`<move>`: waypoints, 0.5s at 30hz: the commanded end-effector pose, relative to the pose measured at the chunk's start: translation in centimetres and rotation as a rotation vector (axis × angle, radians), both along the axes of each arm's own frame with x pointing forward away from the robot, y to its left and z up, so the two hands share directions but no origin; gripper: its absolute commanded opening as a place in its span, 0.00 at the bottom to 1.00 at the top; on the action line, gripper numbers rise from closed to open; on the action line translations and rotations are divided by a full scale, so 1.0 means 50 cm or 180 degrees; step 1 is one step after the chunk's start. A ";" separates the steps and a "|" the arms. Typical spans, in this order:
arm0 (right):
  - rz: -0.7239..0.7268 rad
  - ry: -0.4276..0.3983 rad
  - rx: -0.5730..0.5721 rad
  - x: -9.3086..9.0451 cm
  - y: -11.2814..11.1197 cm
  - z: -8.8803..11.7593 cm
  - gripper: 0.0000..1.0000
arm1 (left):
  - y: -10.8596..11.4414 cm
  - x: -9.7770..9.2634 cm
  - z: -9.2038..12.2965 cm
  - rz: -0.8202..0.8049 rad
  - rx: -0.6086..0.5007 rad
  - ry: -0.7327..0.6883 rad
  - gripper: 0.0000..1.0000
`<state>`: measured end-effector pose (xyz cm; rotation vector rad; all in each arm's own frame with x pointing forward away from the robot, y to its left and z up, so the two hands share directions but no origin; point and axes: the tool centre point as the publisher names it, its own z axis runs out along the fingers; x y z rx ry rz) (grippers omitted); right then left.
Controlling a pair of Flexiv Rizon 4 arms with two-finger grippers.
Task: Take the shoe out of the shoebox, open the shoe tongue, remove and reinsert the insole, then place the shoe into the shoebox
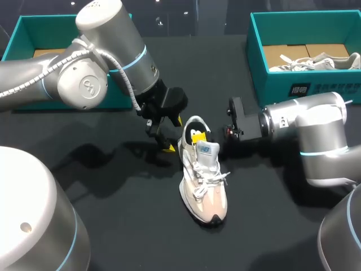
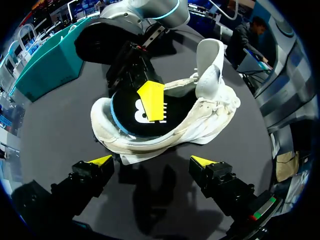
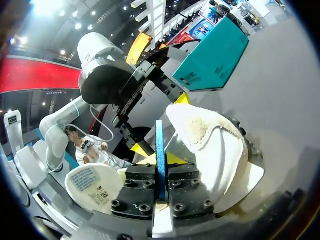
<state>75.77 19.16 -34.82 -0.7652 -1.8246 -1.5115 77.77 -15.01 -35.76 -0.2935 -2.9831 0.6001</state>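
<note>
A white and beige shoe (image 1: 206,192) lies on the dark table, its heel towards the arms. In the left wrist view the shoe (image 2: 200,125) has its tongue (image 2: 210,62) lifted, and the black insole (image 2: 131,116) shows inside. My right gripper (image 1: 197,136) reaches into the heel opening. It is shut on the insole's blue edge (image 3: 160,135), with the fleecy heel collar (image 3: 210,135) beside my right gripper (image 3: 161,161). My left gripper (image 1: 168,135) hangs open just left of the heel. Nothing lies between the fingers of my left gripper (image 2: 151,161).
A teal shoebox (image 1: 282,84) at the back right holds a second shoe (image 1: 316,62) on cardboard. Another teal box (image 1: 22,28) stands at the back left, partly behind my left arm. Bare dark table lies in front of the shoe.
</note>
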 end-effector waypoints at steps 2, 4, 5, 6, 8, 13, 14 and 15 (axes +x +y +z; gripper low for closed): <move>-0.0042 -0.0055 -0.0075 -0.027 0.002 0.009 0.06 | 0.003 -0.001 0.001 -0.0002 0.0002 -0.0003 1.00; -0.0046 -0.0138 -0.0068 -0.020 0.005 0.024 0.28 | 0.003 -0.001 0.001 -0.0002 0.0002 -0.0003 1.00; -0.0048 -0.0190 -0.0058 -0.016 0.006 0.033 0.35 | 0.003 -0.001 0.001 -0.0002 0.0002 -0.0003 1.00; -0.0047 -0.0241 -0.0056 -0.011 0.007 0.041 0.38 | 0.003 -0.001 0.001 -0.0002 0.0002 -0.0003 1.00; -0.0032 -0.0322 -0.0057 -0.003 0.009 0.054 0.37 | 0.003 -0.001 0.001 -0.0002 0.0002 -0.0003 1.00; 0.0024 -0.0418 -0.0079 0.024 0.014 0.070 0.37 | 0.003 -0.001 0.001 -0.0002 0.0002 -0.0003 1.00; 0.0036 -0.0421 -0.0086 0.030 0.015 0.069 0.37 | 0.003 -0.001 0.001 -0.0002 0.0002 -0.0003 1.00; 0.0047 -0.0418 -0.0090 0.035 0.016 0.068 0.36 | 0.003 -0.001 0.001 -0.0002 0.0002 -0.0003 1.00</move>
